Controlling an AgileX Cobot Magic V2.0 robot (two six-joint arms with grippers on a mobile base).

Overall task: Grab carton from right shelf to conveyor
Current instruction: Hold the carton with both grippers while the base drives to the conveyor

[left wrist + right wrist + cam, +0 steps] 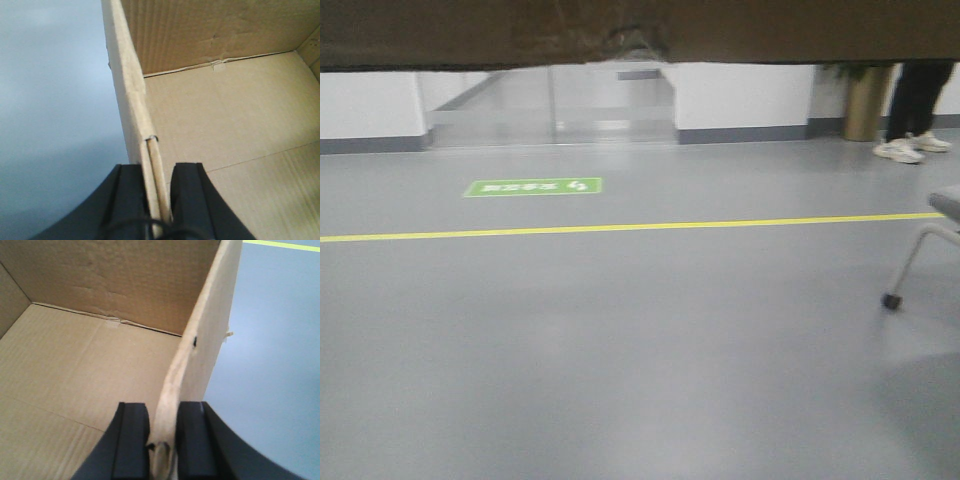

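1. In the front view we see open grey floor (620,350) ahead, crossed by a yellow line (620,229), with a green floor sign (533,187) beyond it.
2. At the right edge a chair (945,202) reaches in with one castered leg, and a person (918,100) in white shoes stands near the far wall.
3. The carton (225,115) hangs between our two arms, open side up. The dark brown band across the top of the front view is probably its lower edge, though that view is blurred.
4. The left tool (159,200) is closed to the thickness of the carton's left wall, one finger inside and one outside.
5. The right tool (162,440) pinches the right wall likewise.
6. Bare floor lies outside each wall.
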